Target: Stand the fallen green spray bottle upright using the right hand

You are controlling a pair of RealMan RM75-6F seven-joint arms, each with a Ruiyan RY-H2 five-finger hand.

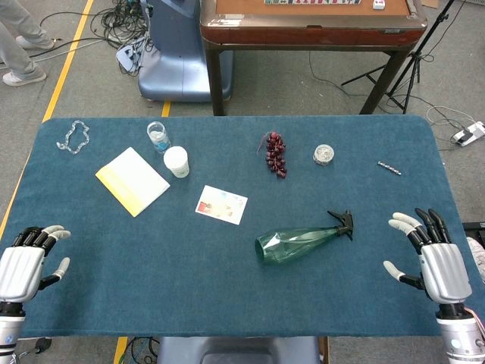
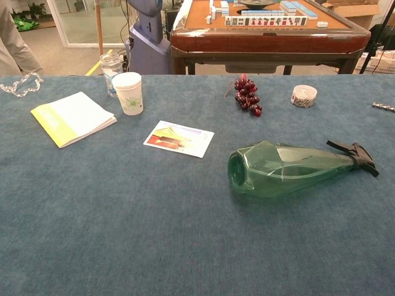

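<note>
Blue table [image 1: 227, 280]: green spray bottle [image 1: 299, 243] lying flat; right hand [image 1: 436, 262] fingers spread, empty, well apart.

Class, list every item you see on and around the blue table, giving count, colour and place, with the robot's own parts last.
spray bottle: one, green, lying on its side, centre-right
card: one, white, mid-table
booklet: one, yellow-white, left
paper cup: one, white, beside booklet
glass jar: one, clear, behind cup
grapes: one bunch, dark red, far centre
chain: one, silvery, far left
round tin: one, silvery, far right
drill bit: one, metallic, far right
left robot hand: open, near-left edge
right robot hand: open, near-right edge
</note>
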